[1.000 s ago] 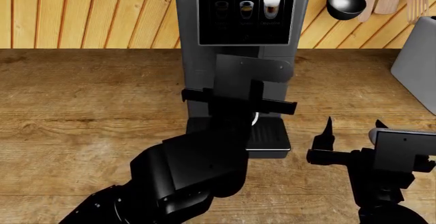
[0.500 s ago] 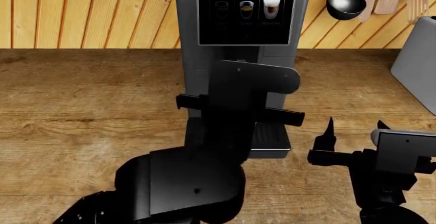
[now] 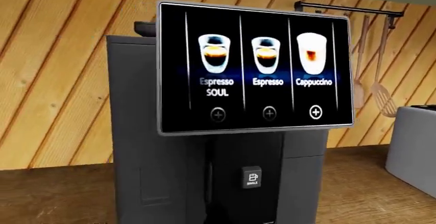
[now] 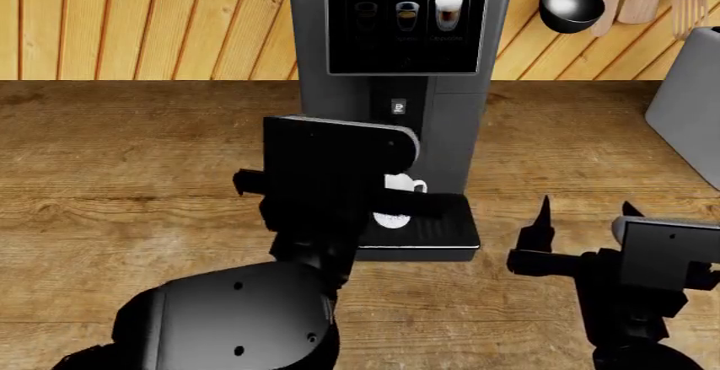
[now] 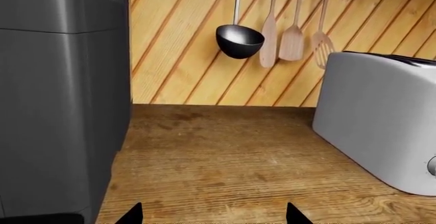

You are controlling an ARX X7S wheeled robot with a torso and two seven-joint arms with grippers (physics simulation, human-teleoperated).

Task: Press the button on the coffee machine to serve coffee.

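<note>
Coffee machine (image 4: pixel 389 75) stands upright on the wooden surface (image 4: pixel 135 176), straight ahead of the left gripper (image 4: pixel 326 180); small button (image 3: pixel 251 177) sits on the front panel below the screen (image 3: pixel 253 68). White cup (image 4: pixel 396 186) on the drip tray (image 4: pixel 433 228). Machine looks heavy and rigid, so nothing to grasp: push the button square-on with a fingertip. Left gripper's jaws hidden behind the wrist, can't tell their state. Right gripper (image 4: pixel 585 218) spread, idle right of the machine, toaster (image 5: pixel 378 137) beyond.
</note>
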